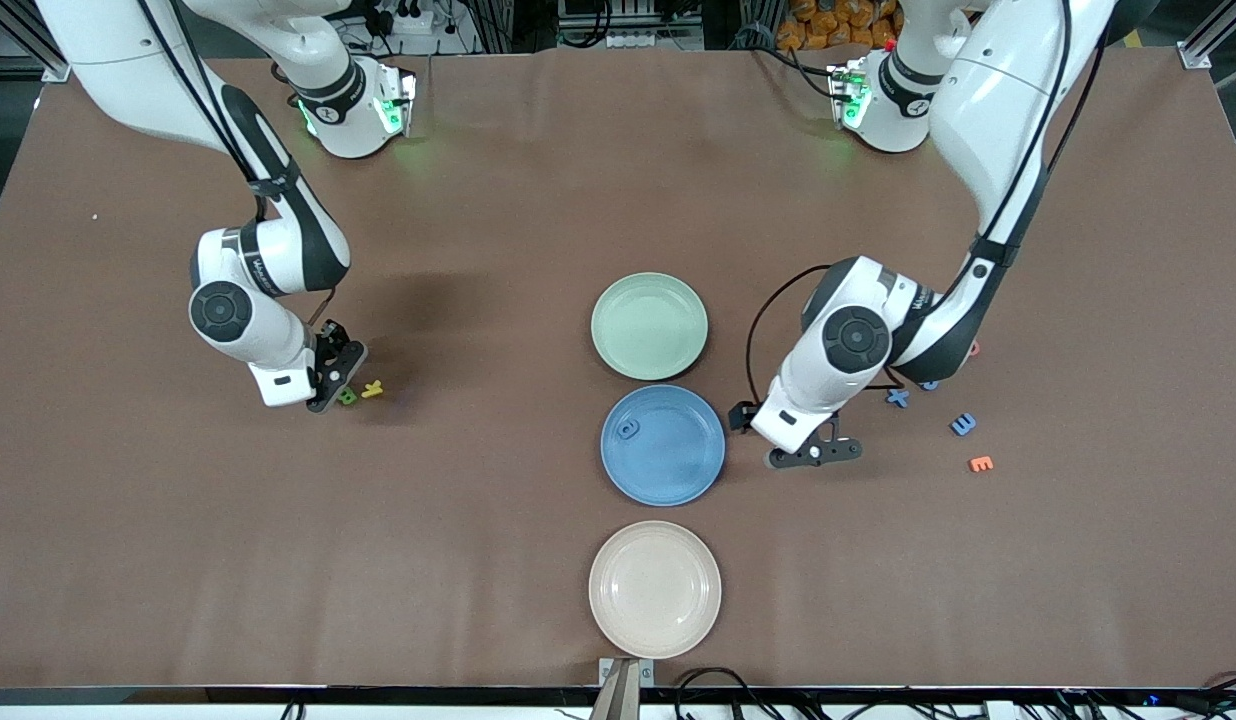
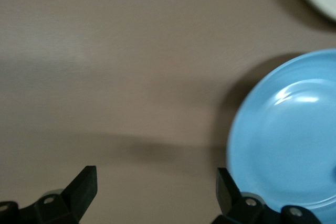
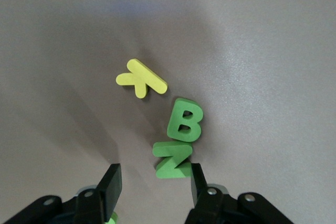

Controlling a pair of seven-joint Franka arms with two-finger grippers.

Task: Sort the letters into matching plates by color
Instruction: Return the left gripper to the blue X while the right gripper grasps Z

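- Front view: the green plate [image 1: 649, 326], blue plate [image 1: 663, 445] and cream plate [image 1: 655, 589] run in a row toward the desk's [image 1: 478, 560] camera edge. A blue letter [image 1: 629, 429] lies in the blue plate. Three more blue letters [image 1: 963, 424] and an orange letter [image 1: 980, 464] lie toward the left arm's end.
- Left wrist view: the left claw [image 2: 156, 195] hangs released beside the blue plate [image 2: 286, 140], grasping nothing.
- Right wrist view: the right claw [image 3: 152, 188] hangs half spread, down by the green Z [image 3: 173, 162]; just beside that lie a green B [image 3: 185, 120] and a yellow letter [image 3: 140, 79].

Right gripper [image 3: 152, 182] fingers apart over green Z [image 3: 173, 162]; green B [image 3: 185, 120], yellow K [image 3: 140, 78] beside
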